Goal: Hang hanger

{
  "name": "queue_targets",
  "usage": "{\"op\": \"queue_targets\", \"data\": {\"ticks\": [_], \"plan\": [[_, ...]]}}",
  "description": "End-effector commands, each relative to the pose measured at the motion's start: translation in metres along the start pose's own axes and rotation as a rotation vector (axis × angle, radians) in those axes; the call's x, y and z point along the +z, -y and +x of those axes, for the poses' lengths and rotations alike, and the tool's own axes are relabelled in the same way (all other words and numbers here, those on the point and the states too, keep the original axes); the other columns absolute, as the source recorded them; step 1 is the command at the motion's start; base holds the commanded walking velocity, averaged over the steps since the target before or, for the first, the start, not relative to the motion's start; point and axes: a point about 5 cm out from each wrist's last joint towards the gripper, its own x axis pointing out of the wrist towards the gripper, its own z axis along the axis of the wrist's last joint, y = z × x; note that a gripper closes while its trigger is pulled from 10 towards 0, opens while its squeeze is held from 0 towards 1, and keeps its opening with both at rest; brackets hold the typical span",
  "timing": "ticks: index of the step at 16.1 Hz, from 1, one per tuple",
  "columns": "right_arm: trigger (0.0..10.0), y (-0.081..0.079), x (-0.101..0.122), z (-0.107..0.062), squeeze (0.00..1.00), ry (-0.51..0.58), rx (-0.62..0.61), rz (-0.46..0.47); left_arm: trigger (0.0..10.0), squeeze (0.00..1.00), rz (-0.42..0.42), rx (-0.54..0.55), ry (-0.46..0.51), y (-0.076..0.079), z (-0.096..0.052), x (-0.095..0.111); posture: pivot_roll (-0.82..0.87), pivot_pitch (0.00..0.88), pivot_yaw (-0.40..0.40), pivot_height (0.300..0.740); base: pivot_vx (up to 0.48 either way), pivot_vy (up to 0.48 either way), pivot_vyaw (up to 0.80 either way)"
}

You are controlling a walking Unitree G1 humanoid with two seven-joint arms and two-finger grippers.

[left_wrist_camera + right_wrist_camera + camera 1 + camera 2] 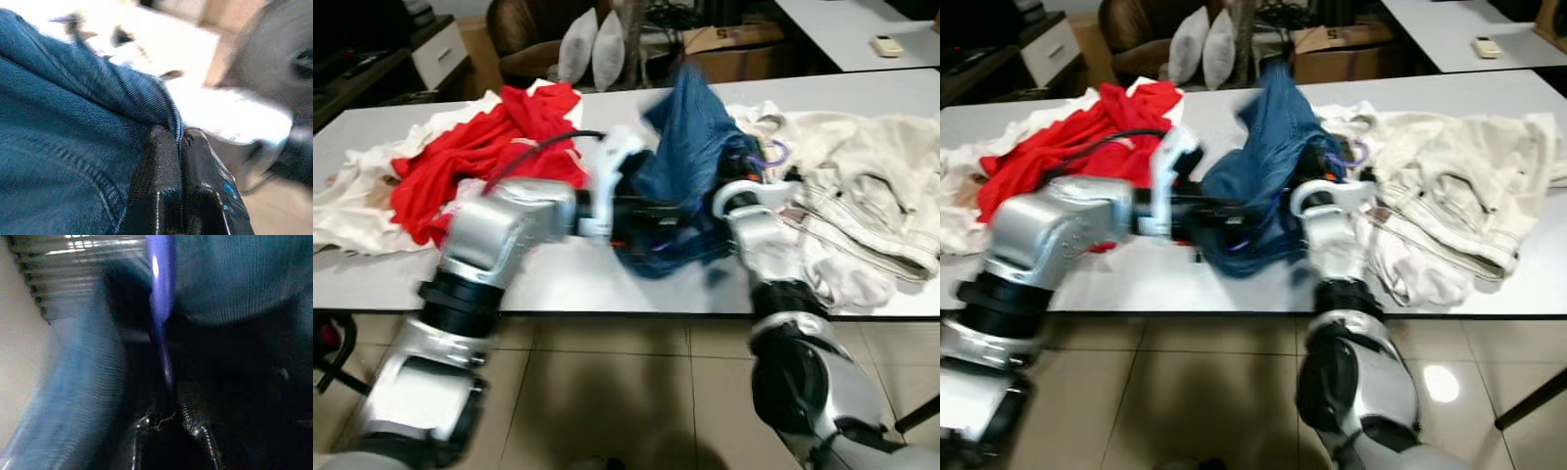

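Observation:
A pair of blue jeans [690, 137] is bunched and lifted above the white table [558, 279], between my two arms. A purple hanger [773, 153] sticks out of the jeans on their right side. In the left wrist view, my left gripper [180, 136] is shut on a folded edge of the jeans [73, 147]. In the dark, blurred right wrist view, the hanger's purple bar [161, 308] runs down between the fingers of my right gripper [168, 423], which looks shut on it. In the eye views, denim hides both grippers' fingertips.
A red garment [499, 147] and a white one [352, 206] lie on the table's left. Cream clothes [862, 196] are heaped on the right. Behind the table stand a chair with pillows [592, 49], a cardboard box [734, 44] and a second table [842, 24].

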Motion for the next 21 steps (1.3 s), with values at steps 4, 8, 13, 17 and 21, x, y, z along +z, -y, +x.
{"op": "queue_targets", "data": {"ticks": [4, 8, 13, 17, 21], "plan": [[10.0, -0.002, -0.007, 0.004, 0.0, 0.094, -0.145, -0.242, 0.0, 0.0, -0.181, -0.057, 0.218, 0.005, 0.022, 0.03, -0.03, 0.0, 0.166, 0.74, 0.0, 0.0, 0.0], [10.0, 0.009, -0.033, -0.007, 0.0, 0.072, -0.283, -0.686, 0.0, 0.0, -0.129, 0.241, 0.444, -0.011, 0.039, 0.075, -0.07, 0.0, 0.197, 0.74, 0.0, 0.0, 0.0], [10.0, 0.031, -0.032, -0.031, 0.0, 0.097, -0.458, -0.652, 0.0, 0.0, -0.009, 0.439, 0.417, -0.026, 0.046, 0.08, -0.13, 0.0, 0.245, 0.74, 0.0, 0.0, 0.0], [10.0, 0.033, -0.019, -0.05, 0.0, 0.071, -0.499, -0.651, 0.0, 0.0, 0.092, 0.645, 0.345, -0.055, 0.035, 0.069, -0.16, 0.0, 0.248, 0.74, 0.0, 0.0, 0.0], [10.0, 0.008, -0.007, -0.061, 0.0, 0.018, -0.405, -0.64, 0.0, 0.0, 0.146, 0.861, 0.236, -0.089, 0.008, 0.049, -0.19, 0.0, 0.248, 0.74, 0.0, 0.0, 0.0]]}}
